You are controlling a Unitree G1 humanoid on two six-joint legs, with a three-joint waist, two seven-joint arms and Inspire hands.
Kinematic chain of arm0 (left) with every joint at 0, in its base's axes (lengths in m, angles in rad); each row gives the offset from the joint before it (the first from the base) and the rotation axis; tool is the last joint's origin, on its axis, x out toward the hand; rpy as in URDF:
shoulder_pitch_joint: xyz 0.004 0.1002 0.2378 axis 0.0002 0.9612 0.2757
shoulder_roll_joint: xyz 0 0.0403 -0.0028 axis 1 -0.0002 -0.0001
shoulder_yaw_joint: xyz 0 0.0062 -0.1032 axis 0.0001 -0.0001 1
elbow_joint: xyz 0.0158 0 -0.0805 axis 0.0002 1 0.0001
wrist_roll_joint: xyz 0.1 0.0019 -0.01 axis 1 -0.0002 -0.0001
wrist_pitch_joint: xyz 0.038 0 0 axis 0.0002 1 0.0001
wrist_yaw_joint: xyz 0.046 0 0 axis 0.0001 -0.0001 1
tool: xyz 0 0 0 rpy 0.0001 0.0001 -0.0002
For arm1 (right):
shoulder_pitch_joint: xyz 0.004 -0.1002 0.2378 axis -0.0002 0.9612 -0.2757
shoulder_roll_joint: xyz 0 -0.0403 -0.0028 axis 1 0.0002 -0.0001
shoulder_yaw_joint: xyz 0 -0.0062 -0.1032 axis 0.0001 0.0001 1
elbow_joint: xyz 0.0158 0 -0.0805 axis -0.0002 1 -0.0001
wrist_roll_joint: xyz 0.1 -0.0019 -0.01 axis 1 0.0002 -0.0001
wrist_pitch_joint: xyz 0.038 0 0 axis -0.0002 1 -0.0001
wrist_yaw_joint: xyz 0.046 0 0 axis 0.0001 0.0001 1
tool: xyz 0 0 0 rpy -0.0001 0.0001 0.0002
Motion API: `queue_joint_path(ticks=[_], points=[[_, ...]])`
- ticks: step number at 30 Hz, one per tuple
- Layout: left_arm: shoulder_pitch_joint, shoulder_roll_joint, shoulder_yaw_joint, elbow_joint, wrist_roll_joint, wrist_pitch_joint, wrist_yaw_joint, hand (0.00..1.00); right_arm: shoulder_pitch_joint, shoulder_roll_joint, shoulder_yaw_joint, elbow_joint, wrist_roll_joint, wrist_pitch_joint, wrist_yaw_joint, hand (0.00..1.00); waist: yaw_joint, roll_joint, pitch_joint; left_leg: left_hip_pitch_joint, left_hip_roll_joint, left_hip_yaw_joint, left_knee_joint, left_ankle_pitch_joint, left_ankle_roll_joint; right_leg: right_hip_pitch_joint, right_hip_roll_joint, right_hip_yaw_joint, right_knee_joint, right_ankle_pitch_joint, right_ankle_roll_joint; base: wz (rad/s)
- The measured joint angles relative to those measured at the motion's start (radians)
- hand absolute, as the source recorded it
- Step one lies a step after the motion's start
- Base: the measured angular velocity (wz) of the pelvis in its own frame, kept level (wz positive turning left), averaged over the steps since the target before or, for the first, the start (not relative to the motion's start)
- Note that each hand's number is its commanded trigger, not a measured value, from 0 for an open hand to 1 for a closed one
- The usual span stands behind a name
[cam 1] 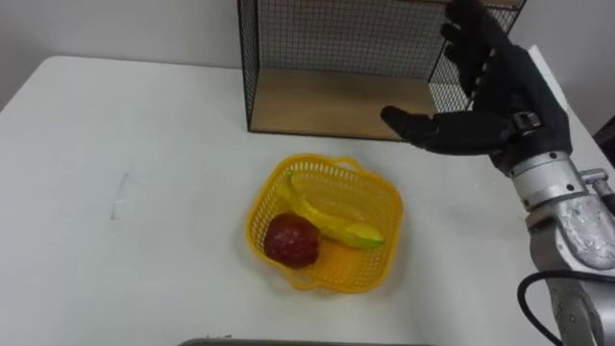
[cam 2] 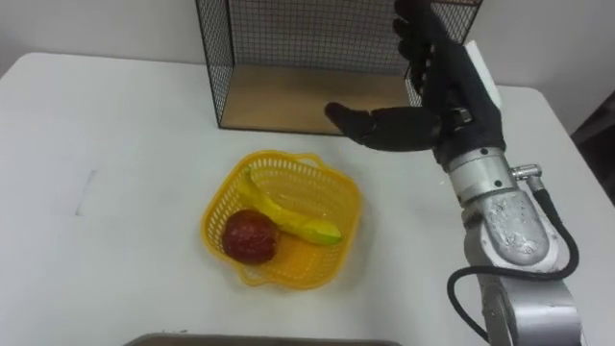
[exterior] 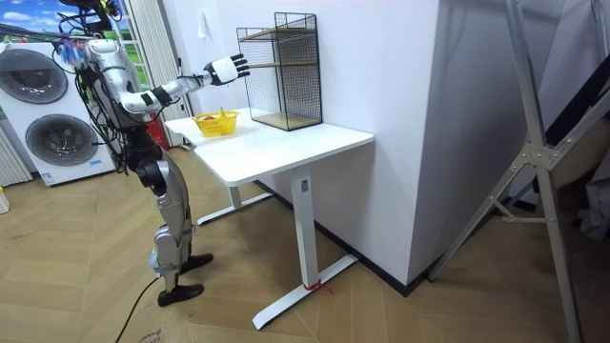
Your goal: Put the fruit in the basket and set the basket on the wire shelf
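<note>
A yellow plastic basket [cam 1: 384, 207] [cam 2: 348, 200] stands on the white table, in front of the black wire shelf [cam 1: 336, 58] [cam 2: 298, 48] with a wooden floor. Inside the basket lie a red apple [cam 1: 291, 240] [cam 2: 250, 236] and a yellow-green banana [cam 1: 332, 219] [cam 2: 293, 219]. My right hand [cam 1: 485, 96] [cam 2: 437, 91] hovers open above the table to the right of the basket, in front of the shelf's right side, fingers straight and thumb pointing left. It holds nothing. In the room view I stand at the table's end with the right hand [exterior: 227, 68] raised over the basket [exterior: 217, 122].
The white table [cam 1: 115, 192] has wide bare room to the left of the basket. The shelf stands against the back wall. In the room view two washing machines [exterior: 38, 105] stand behind me and a metal frame [exterior: 534, 152] at the right.
</note>
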Motion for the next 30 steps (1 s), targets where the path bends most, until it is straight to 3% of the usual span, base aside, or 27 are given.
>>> queue_joint_path(ticks=[3, 7, 9, 11, 12, 13, 15, 20, 22, 27, 30], points=[[0.001, -0.006, 0.1, -0.038, -0.12, -0.002, 0.081, 0.0, 0.057, 0.002, -0.004, 0.058, 0.02, -0.023, -0.066, 0.0, 0.005, 0.013, -0.0015, 0.012, 0.0, -0.003, 0.0, -0.001, 0.0, 0.011, -0.001, -0.002, -0.001, 0.0, 0.0, 0.05], [0.022, -0.006, 0.222, -0.203, -0.301, -0.008, 0.225, 0.0, 0.124, 0.01, -0.009, 0.069, 0.017, -0.023, -0.154, 0.0, 0.015, 0.039, -0.0067, 0.015, 0.0, -0.001, -0.007, 0.007, -0.001, 0.005, -0.001, 0.012, 0.001, 0.0, 0.0, -0.06], [0.025, -0.01, 0.271, -0.307, -0.319, -0.011, 0.284, 0.0, 0.153, 0.017, -0.033, 0.069, 0.015, -0.024, -0.181, 0.0, 0.03, 0.048, -0.0099, 0.022, 0.0, 0.004, -0.017, 0.011, -0.005, 0.006, -0.003, 0.014, 0.001, 0.0, -0.001, -0.07], [0.036, -0.011, 0.334, -0.51, -0.306, -0.019, 0.379, 0.0, 0.182, 0.041, -0.061, 0.068, 0.016, -0.024, -0.21, 0.0, 0.037, 0.046, -0.011, 0.02, -0.001, 0.001, -0.019, 0.015, -0.008, 0.001, -0.008, 0.017, -0.003, -0.009, -0.002, 0.03], [0.043, -0.009, 0.337, -0.567, -0.301, -0.03, 0.407, 0.0, 0.186, 0.041, -0.067, 0.068, 0.016, -0.024, -0.216, 0.0, 0.038, 0.044, -0.0117, 0.019, -0.002, -0.001, -0.02, 0.017, -0.008, 0.0, -0.008, 0.015, -0.003, -0.009, -0.002, 0.07], [0.053, -0.008, 0.338, -0.652, -0.273, -0.063, 0.455, 0.0, 0.194, 0.041, -0.078, 0.065, 0.016, -0.027, -0.222, 0.0, 0.044, 0.044, -0.0124, 0.019, -0.003, -0.002, -0.022, 0.02, -0.004, -0.001, -0.008, 0.016, -0.003, -0.009, -0.002, 0.0], [0.052, -0.009, 0.352, -0.79, -0.223, -0.074, 0.515, 0.0, 0.208, 0.045, -0.096, 0.065, 0.016, -0.035, -0.247, 0.0, 0.055, 0.044, -0.0131, 0.019, -0.003, -0.002, -0.021, 0.02, -0.004, -0.001, -0.004, 0.017, -0.004, -0.009, -0.002, -0.02], [0.022, 0.002, 0.403, -1.14, -0.011, -0.107, 0.638, 0.0, 0.244, 0.048, -0.125, 0.064, 0.011, -0.061, -0.282, 0.0, 0.061, 0.044, -0.0147, 0.013, -0.007, -0.006, -0.02, 0.019, -0.002, 0.005, -0.002, 0.001, -0.021, -0.004, -0.001, 0.04], [0.019, 0.007, 0.407, -1.219, 0.026, -0.136, 0.656, 0.0, 0.261, 0.048, -0.125, 0.061, 0.015, -0.068, -0.285, 0.0, 0.061, 0.046, -0.0157, 0.013, -0.01, -0.006, -0.023, 0.018, -0.001, 0.004, -0.004, 0.001, -0.022, -0.005, 0.0, 0.03], [0.012, 0.007, 0.402, -1.356, 0.03, -0.141, 0.631, 0.0, 0.274, 0.058, -0.122, 0.063, 0.012, -0.07, -0.259, 0.0, 0.052, 0.053, -0.014, 0.011, -0.014, -0.009, -0.034, 0.018, 0.0, 0.005, -0.005, -0.001, -0.03, -0.003, 0.001, 0.01], [0.012, -0.003, 0.357, -1.399, 0.03, -0.159, 0.593, 0.0, 0.278, 0.065, -0.117, 0.063, 0.013, -0.089, -0.25, 0.0, 0.051, 0.053, -0.0103, 0.014, -0.014, -0.01, -0.035, 0.017, -0.001, 0.007, -0.005, -0.003, -0.029, -0.002, 0.001, 0.03]])
